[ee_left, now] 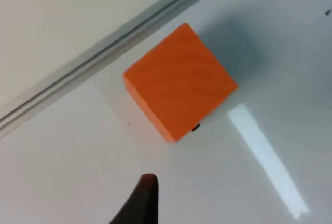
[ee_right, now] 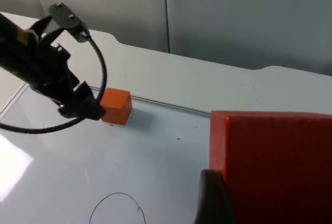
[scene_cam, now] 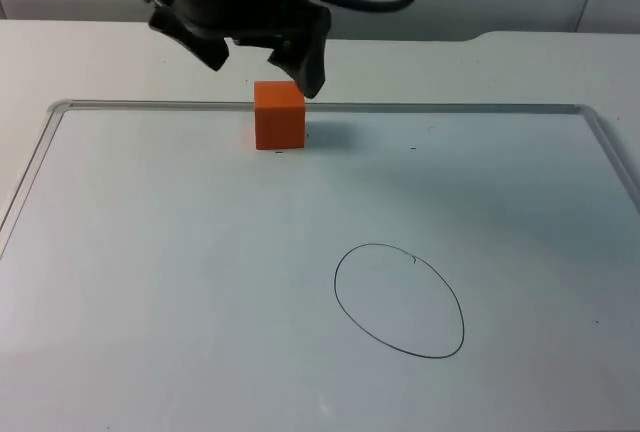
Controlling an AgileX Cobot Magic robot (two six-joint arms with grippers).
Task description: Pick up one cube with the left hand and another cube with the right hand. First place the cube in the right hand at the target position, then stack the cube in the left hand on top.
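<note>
You have two cubes to count: one orange cube (scene_cam: 279,115) resting on the white surface (scene_cam: 180,282) close to the raised metal rail (scene_cam: 450,107), and one red cube (ee_right: 272,164) seen large in the right wrist view, held at the right claw (ee_right: 218,203). You have one hand-drawn black oval (scene_cam: 399,300) on the surface, and that single rail running along its far side. You have two claws: the left claw (scene_cam: 262,57) just above the orange cube with its fingers spread, and the right one carrying the red cube.
</note>
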